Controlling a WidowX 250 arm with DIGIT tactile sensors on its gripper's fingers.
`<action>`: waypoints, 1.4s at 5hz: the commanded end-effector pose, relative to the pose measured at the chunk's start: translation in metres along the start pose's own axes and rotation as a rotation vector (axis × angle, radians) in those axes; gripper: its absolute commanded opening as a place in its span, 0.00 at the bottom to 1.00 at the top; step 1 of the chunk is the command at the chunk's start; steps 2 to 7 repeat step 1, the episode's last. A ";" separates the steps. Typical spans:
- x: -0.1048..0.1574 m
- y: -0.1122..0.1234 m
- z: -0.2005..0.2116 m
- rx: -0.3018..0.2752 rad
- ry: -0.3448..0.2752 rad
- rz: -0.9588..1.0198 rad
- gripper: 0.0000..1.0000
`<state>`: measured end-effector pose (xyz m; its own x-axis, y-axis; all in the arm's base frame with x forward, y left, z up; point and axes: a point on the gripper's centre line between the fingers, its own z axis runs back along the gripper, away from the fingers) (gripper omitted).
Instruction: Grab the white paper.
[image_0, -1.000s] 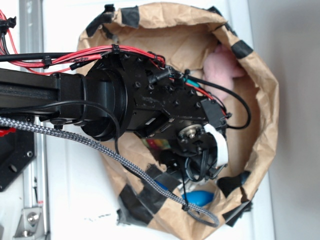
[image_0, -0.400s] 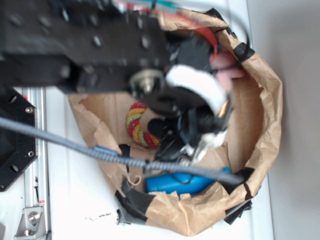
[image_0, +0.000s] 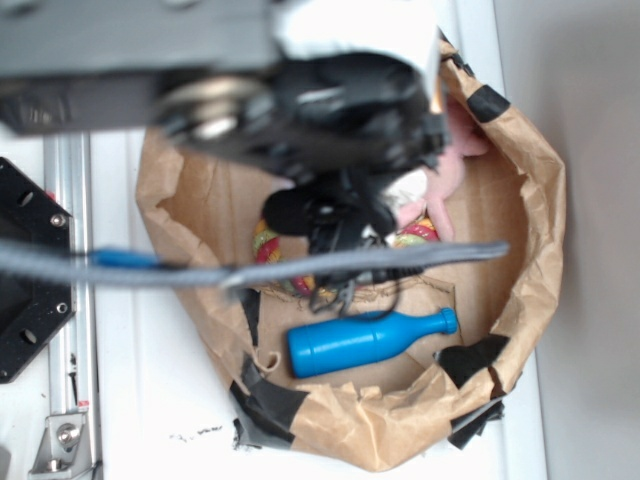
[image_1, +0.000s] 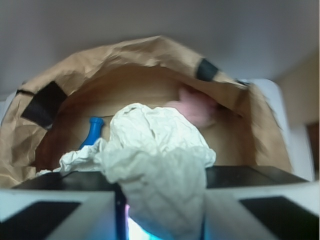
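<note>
My gripper (image_1: 161, 200) is shut on the white paper (image_1: 157, 150), a crumpled wad with grey creases squeezed between the two fingers (image_1: 60, 210) and bulging out above them. I hold it lifted above the floor of the brown paper bag (image_1: 145, 75). In the exterior view the blurred black gripper (image_0: 345, 215) hangs over the bag, and a bit of the white paper (image_0: 408, 188) shows beside it, next to the pink plush toy (image_0: 455, 150).
In the bag (image_0: 530, 250) lie a blue bottle (image_0: 365, 340), also in the wrist view (image_1: 92, 132), a red-yellow-green rope ring (image_0: 268, 248) and the pink plush toy (image_1: 195, 107). Black tape patches (image_0: 470, 358) mark the rim. A grey braided cable (image_0: 250, 268) crosses the exterior view.
The arm has risen toward the camera and shifted up the frame, growing larger and blurred. The paper has come up with the gripper.
</note>
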<state>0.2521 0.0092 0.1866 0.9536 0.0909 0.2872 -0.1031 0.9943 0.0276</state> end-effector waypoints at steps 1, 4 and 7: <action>-0.005 -0.020 -0.008 0.079 -0.047 0.108 0.00; -0.005 -0.020 -0.008 0.079 -0.047 0.108 0.00; -0.005 -0.020 -0.008 0.079 -0.047 0.108 0.00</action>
